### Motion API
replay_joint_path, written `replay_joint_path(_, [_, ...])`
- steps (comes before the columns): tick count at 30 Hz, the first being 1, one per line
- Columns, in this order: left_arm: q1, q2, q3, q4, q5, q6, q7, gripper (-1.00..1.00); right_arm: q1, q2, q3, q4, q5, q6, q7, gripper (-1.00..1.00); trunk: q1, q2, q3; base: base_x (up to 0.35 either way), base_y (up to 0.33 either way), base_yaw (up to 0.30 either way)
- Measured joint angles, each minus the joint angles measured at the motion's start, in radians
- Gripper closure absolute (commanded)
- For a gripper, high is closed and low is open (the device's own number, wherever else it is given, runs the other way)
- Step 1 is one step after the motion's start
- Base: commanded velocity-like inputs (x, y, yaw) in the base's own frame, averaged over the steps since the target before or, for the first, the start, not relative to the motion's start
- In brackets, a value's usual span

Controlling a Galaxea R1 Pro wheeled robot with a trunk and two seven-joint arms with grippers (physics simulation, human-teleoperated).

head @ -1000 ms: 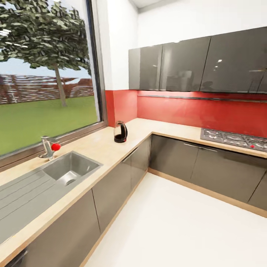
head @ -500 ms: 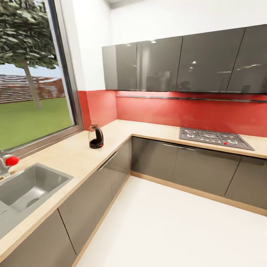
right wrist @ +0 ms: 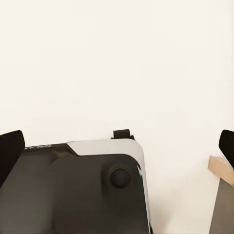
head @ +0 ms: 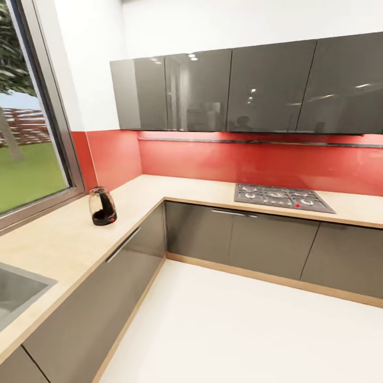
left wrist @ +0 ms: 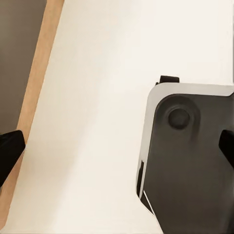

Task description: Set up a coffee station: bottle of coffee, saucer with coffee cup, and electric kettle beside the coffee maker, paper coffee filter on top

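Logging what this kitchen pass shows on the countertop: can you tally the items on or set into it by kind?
Electric kettle: 1
Gas hob: 1
Sink, partly cut off at the picture's edge: 1
Total: 3 on the countertop

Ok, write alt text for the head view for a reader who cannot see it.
An electric kettle stands alone on the tan L-shaped countertop beside a window. A gas hob sits in the far run, below grey wall cabinets and a red backsplash; a sink corner shows at the left edge.
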Motion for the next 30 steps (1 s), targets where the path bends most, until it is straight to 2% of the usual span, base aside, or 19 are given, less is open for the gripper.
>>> replay_joint_path(21, [0.0,-0.002,0.001,0.0,-0.001,0.0,0.0,-1.0,0.0,0.001,0.003,0.0,0.0,0.001,0.001,-1.0,0.0,0.0,0.0,0.335,-0.001,-0.003])
replay_joint_path(30, [0.0,-0.003,0.003,0.001,-0.001,-0.001,0.0,-1.0,0.0,0.001,0.006,0.003,0.007,0.0,0.003,-1.0,0.0,0.0,0.0,0.321,-0.098,0.0])
